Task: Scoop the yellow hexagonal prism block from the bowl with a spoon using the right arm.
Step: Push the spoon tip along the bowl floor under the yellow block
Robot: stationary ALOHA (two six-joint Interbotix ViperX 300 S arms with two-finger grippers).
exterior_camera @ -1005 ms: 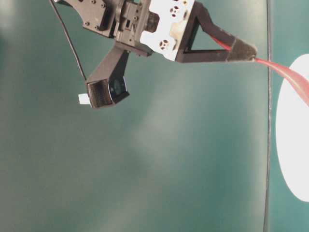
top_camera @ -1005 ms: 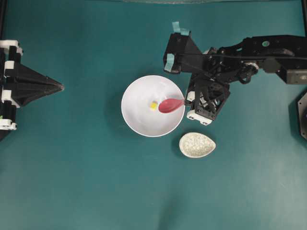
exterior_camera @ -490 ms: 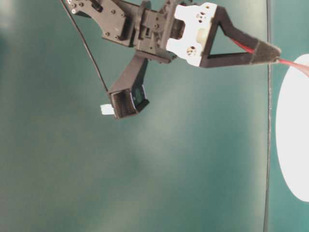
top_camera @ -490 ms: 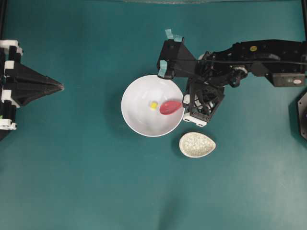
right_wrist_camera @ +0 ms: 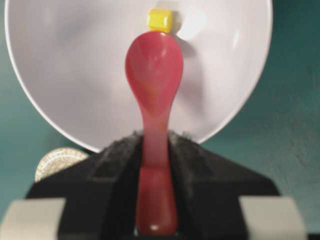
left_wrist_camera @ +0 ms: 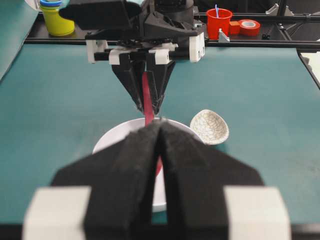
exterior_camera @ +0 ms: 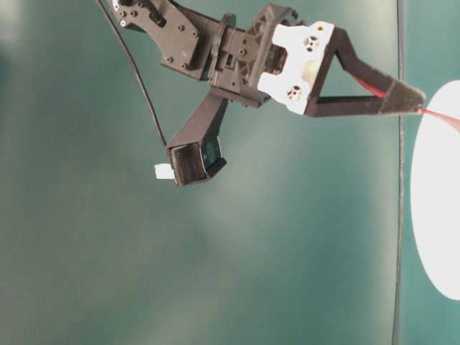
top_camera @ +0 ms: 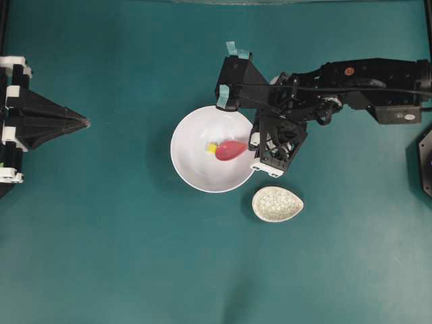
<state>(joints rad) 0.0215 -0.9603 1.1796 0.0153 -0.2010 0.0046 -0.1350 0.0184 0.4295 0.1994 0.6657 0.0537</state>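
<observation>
Right gripper (right_wrist_camera: 155, 150) clamped on spoon (right_wrist_camera: 154, 75) handle, scoop tip against yellow block (right_wrist_camera: 160, 20) in bowl (right_wrist_camera: 60, 75). Steep angle, pointing mostly down. Left gripper (left_wrist_camera: 160, 131) shut, empty, parked clear.

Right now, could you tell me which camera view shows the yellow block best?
The right wrist view: the yellow block sits sharp and unobstructed in the white bowl, right at the tip of the pink-red spoon. The overhead view shows it only as a tiny speck. The left wrist and table-level views do not show it.

Yellow block (right_wrist_camera: 160, 20), pink-red spoon (right_wrist_camera: 154, 70), white bowl (right_wrist_camera: 75, 75), teal table (top_camera: 101, 236).
</observation>
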